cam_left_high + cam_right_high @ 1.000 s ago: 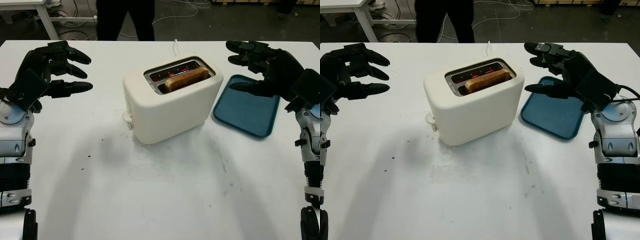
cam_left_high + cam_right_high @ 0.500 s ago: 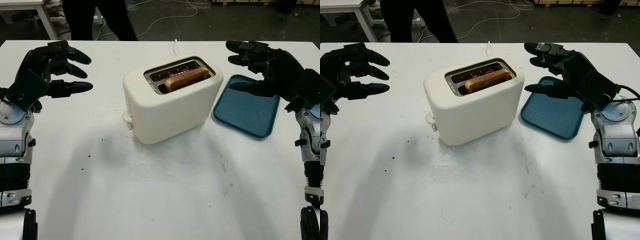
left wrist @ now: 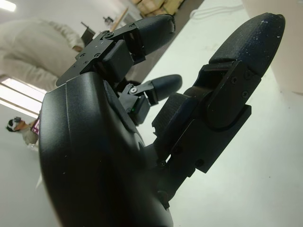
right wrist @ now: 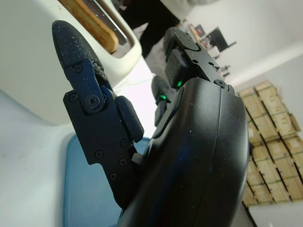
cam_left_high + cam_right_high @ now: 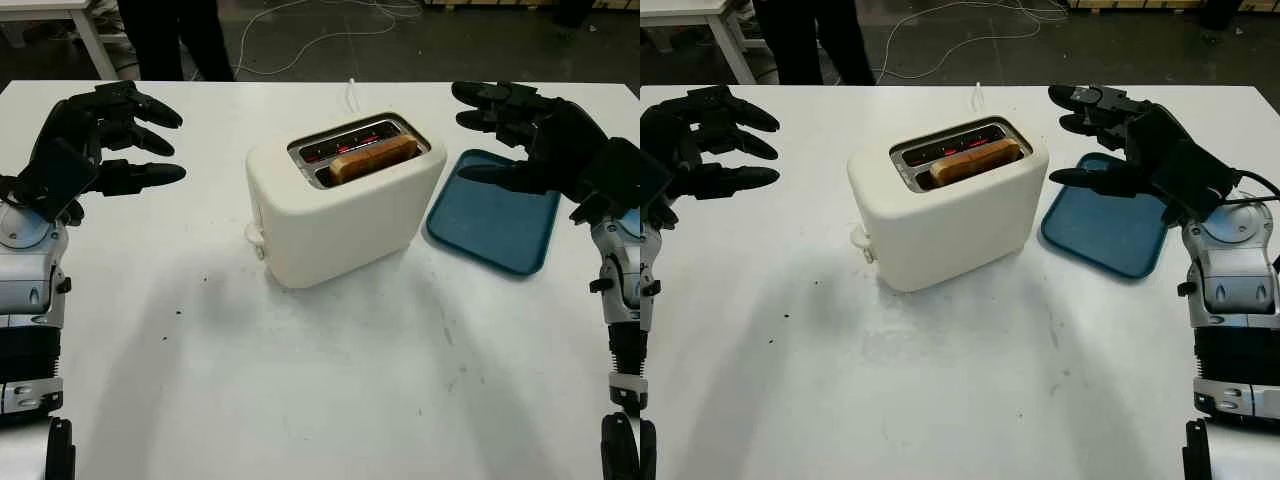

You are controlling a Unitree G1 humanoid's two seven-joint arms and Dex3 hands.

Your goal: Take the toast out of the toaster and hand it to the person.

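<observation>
On the white table, with a person's dark trouser legs standing at its far edge, I see the browned slice of toast sitting lowered in the near slot of the cream plastic toaster, so I judge the reach has not yet begun. My right hand hangs open above the blue plastic tray just beside the toaster, and my left hand is open, well apart on the other side. Next I'd bring the right hand over the slot and pinch the toast's top edge once it pops up, without touching the glowing elements.

You're in a lab/workshop w/ a warehouse feel: dark floor strewn w/ loose cables, stacked cardboard boxes by the wall, plain white worktable, another white bench behind it.
</observation>
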